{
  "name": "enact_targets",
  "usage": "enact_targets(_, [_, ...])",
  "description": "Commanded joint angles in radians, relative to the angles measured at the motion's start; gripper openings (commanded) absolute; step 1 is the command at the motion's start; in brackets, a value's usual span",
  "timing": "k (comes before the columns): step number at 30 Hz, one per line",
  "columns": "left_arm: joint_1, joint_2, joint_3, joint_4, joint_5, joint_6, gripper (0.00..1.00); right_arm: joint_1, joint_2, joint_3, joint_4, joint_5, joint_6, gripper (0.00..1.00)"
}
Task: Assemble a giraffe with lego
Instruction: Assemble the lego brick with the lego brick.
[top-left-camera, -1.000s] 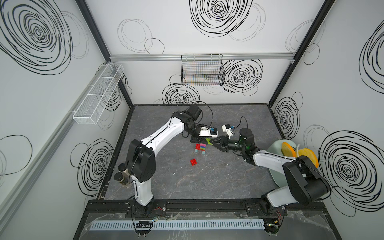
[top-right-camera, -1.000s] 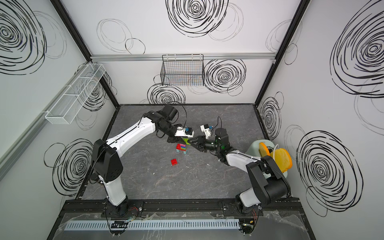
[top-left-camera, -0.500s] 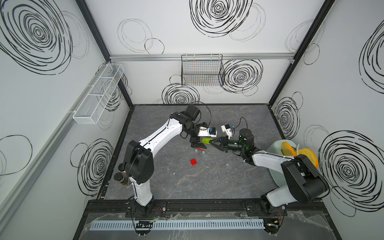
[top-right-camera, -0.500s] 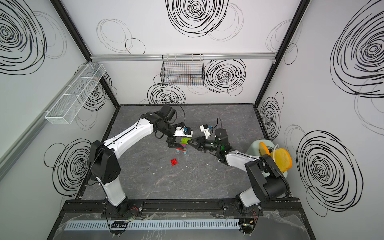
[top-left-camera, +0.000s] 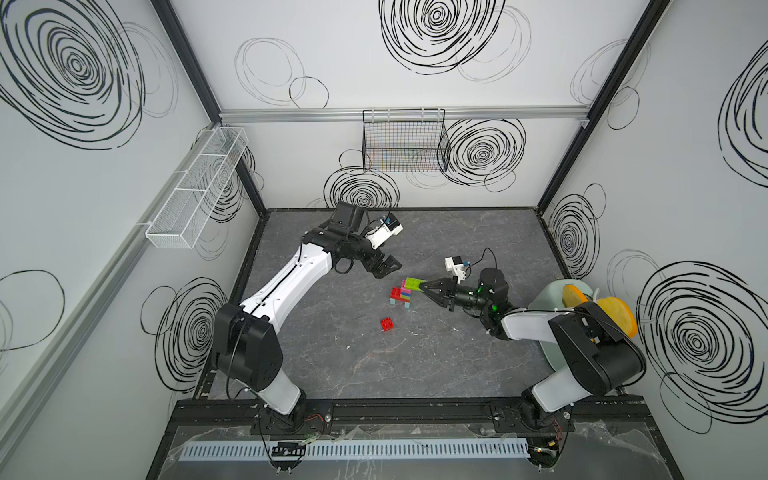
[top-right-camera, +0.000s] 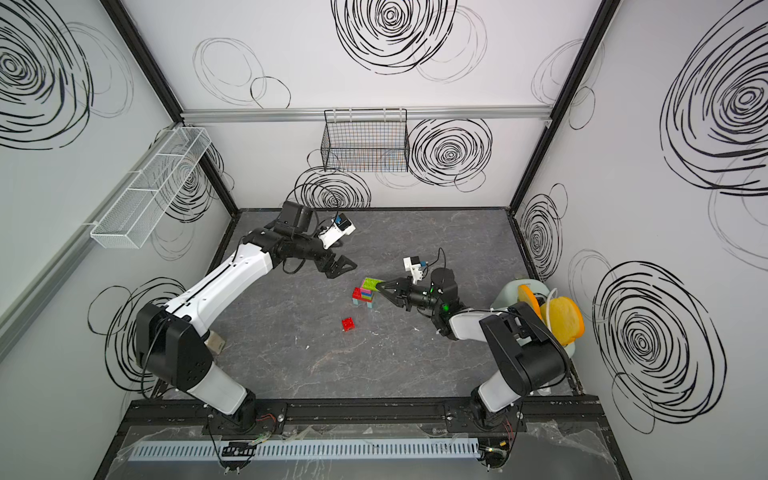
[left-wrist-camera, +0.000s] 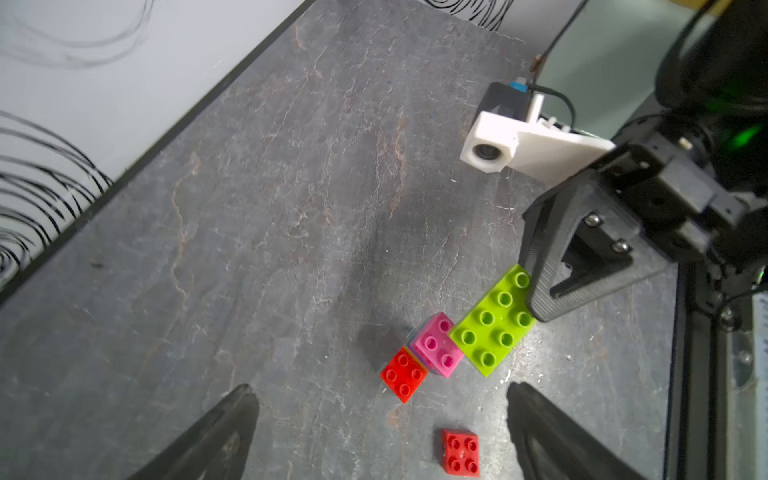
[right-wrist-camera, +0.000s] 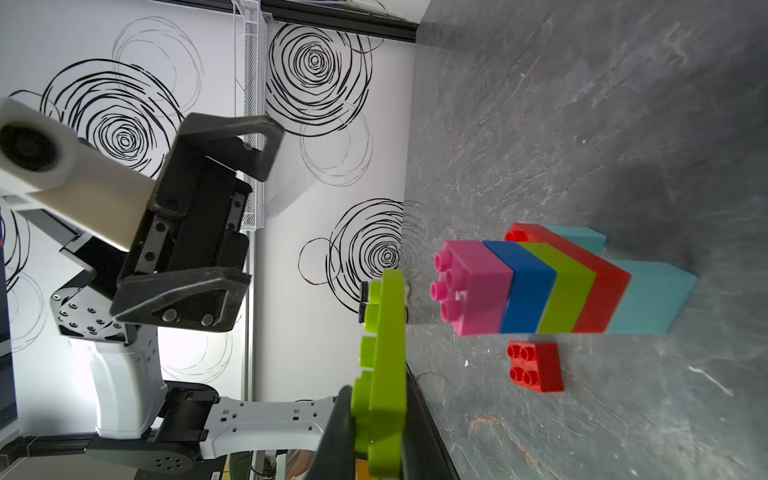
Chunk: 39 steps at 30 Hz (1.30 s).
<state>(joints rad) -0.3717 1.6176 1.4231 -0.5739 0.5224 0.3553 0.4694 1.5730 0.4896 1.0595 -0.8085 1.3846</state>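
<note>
half-built giraffe (top-left-camera: 401, 296) stands upright mid counter (top-left-camera: 415, 365). two light-blue legs on the surface, red body across them, neck stacked lime, blue, pink. pink studs on top are bare, no head on it yet.

right gripper (top-left-camera: 424, 286) reaches in low and near level from the right side, jaws clamped on one end of a long lime brick (top-left-camera: 413, 283). brick is in the air, studs up. in both top views it sits right by the pink top. right wrist view shows a small gap between brick underside and pink studs, so it's not seated. the free end of the brick is over the edge of the neck, the held end sticks out to the right.

left gripper (top-left-camera: 385, 268) is off the bricks, raised, back and to the left of the giraffe, jaws spread wide, nothing between them. left wrist view looks down at the build between its two fingers.

loose red brick (top-left-camera: 387, 324) lies flat on the counter, studs up, near the giraffe on the side toward the arm bases, not touching it.

pale green bin (top-left-camera: 548, 295) with orange-yellow discs (top-left-camera: 619, 320) at the right edge of the counter, well apart from the bricks.
</note>
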Motion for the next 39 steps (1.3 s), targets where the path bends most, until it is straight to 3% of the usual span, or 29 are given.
enact_targets(1, [0.003,-0.006,-0.048,0.094,-0.019,-0.201,0.98,0.015,0.044,-0.008,0.209,0.042,0.104,0.00])
enact_targets(9, [-0.057,-0.008,-0.082,0.103,-0.074,-0.260,0.98,0.027,0.107,0.000,0.195,0.065,0.083,0.00])
enact_targets(17, [-0.062,0.027,-0.079,0.093,-0.023,-0.297,0.98,0.004,0.122,-0.008,0.165,0.037,0.042,0.00])
enact_targets(39, [-0.092,0.102,-0.104,0.116,-0.067,-0.321,0.99,-0.002,0.199,-0.019,0.199,0.017,0.042,0.00])
